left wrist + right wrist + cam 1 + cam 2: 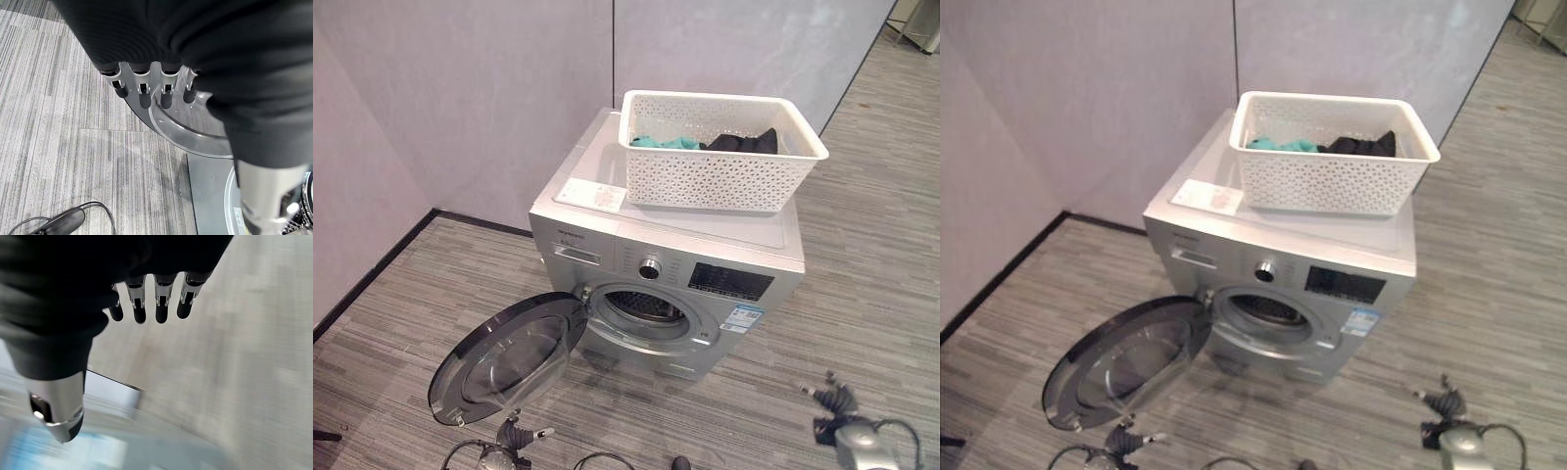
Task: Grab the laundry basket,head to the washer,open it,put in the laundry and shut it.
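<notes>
A silver front-loading washer (675, 284) is seen standing on the floor before the grey wall panels, turned slightly so that its front faces near and a little left. Its round door (509, 354) is swung fully open to the left, hinged at the left of the drum opening (644, 311), with the glass bowl facing up and near. A white perforated laundry basket (715, 152) is set on the washer's top, toward the far right. Inside it, a teal garment (656, 142) is seen at the left and dark clothing (744, 142) at the right.
</notes>
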